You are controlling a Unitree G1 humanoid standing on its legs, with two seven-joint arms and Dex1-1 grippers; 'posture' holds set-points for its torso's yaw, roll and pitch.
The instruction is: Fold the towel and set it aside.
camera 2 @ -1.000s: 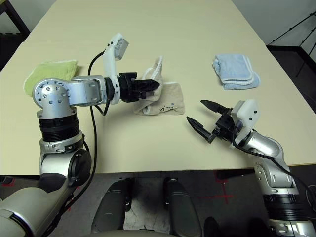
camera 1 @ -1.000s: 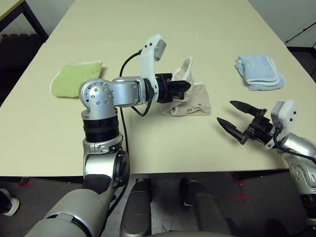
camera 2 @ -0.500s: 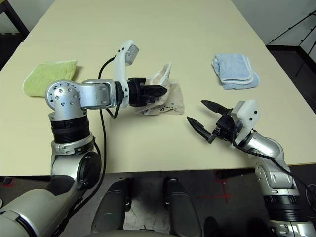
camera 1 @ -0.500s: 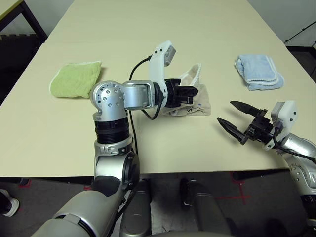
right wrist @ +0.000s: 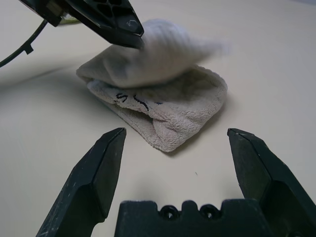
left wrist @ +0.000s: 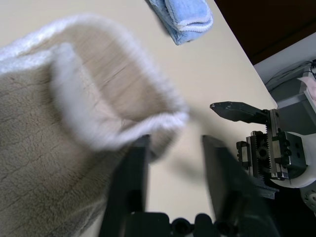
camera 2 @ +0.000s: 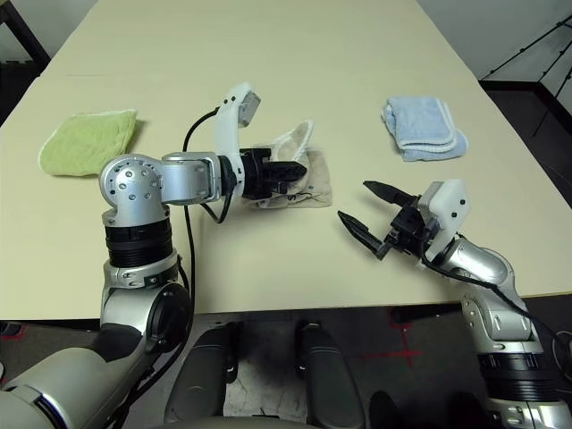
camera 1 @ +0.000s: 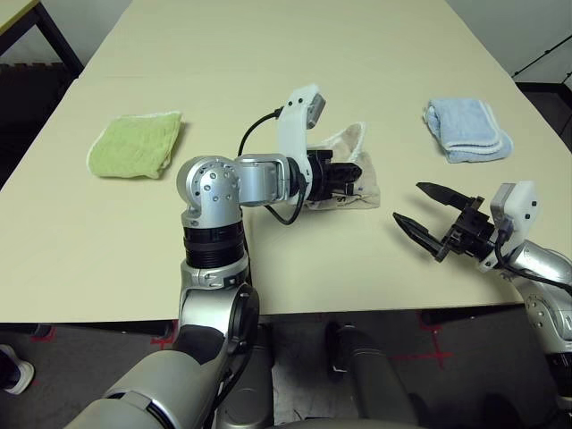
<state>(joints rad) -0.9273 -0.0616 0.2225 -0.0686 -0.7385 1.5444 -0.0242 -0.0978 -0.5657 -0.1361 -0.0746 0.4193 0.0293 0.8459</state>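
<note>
- The towel [camera 1: 350, 175], beige with white trimmed edges, is seen bunched into a loose fold near the middle of the desk [camera 1: 295, 54].
- Dark embroidered marks [right wrist: 129, 99] are seen along the towel's lower layer; one can be read as the letter S.
- The left hand [camera 1: 351, 173] is placed at the towel. In the left wrist view its two fingers [left wrist: 131, 185] are parted, with a rolled white edge lying just above them; nothing is seen pinched between them.
- The right hand [camera 1: 427, 212] is held above the desk, a short way to the right of the towel, with its fingers [right wrist: 96, 175] spread wide and nothing between them.
- A light blue folded towel [camera 1: 467, 130] is shown on the desk's right side.
- A light green folded towel [camera 1: 134, 144] is shown on the desk's left side.
- No readable brand or label is shown on either folded towel.
</note>
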